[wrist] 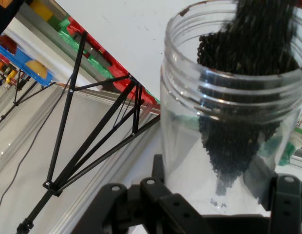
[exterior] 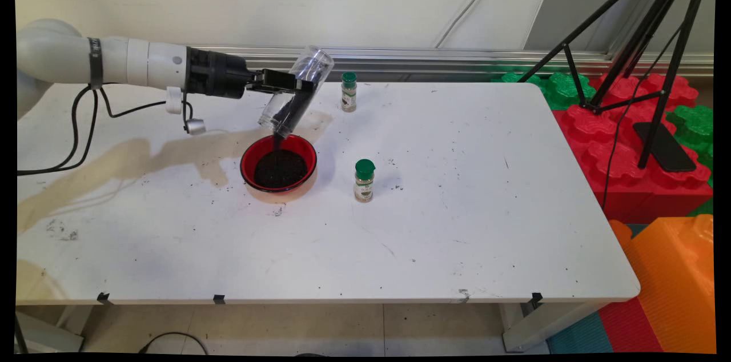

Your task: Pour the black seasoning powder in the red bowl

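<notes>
pincer (exterior: 292,89) clamped on tilted clear jar (exterior: 297,93), dark grains over red bowl (exterior: 278,163), two spice bottles (exterior: 364,180) nearby

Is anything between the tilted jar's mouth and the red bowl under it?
Only the falling grains. The jar, held in the gripper, tips directly over the bowl, dark grains falling between. Both spice bottles stand off to the right.

My arm (exterior: 114,62) reaches in level from the left, stretched out above the table's far half, with black cables (exterior: 85,122) drooping from the forearm. My wrist is rolled over, so my gripper (exterior: 291,91) lies sideways instead of pointing down. Its two fingers are closed against the sides of a clear jar (exterior: 295,93), clamping it at a slant with the mouth lower than the base.
</notes>
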`<state>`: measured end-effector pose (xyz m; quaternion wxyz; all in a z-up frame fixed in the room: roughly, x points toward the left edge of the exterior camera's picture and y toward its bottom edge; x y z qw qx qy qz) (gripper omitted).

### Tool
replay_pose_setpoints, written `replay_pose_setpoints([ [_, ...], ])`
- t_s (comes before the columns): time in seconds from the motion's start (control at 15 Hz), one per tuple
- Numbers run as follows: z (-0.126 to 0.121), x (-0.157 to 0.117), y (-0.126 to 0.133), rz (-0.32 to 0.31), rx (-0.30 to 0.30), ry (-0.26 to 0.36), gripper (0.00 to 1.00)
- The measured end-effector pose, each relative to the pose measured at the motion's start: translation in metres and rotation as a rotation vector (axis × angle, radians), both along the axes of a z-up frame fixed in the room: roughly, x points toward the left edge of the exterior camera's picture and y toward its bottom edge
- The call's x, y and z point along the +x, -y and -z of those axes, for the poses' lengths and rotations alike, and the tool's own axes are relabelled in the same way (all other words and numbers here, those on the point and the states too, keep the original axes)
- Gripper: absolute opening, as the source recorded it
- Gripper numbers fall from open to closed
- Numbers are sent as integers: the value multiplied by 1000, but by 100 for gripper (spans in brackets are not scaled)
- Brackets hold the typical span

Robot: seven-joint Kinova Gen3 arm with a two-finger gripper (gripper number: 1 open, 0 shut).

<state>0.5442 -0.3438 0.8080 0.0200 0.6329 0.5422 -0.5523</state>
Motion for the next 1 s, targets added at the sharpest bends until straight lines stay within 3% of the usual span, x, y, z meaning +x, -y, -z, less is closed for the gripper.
replay_pose_setpoints([
  [1.0, -3, -3, -4, 81, -94, 77, 0],
])
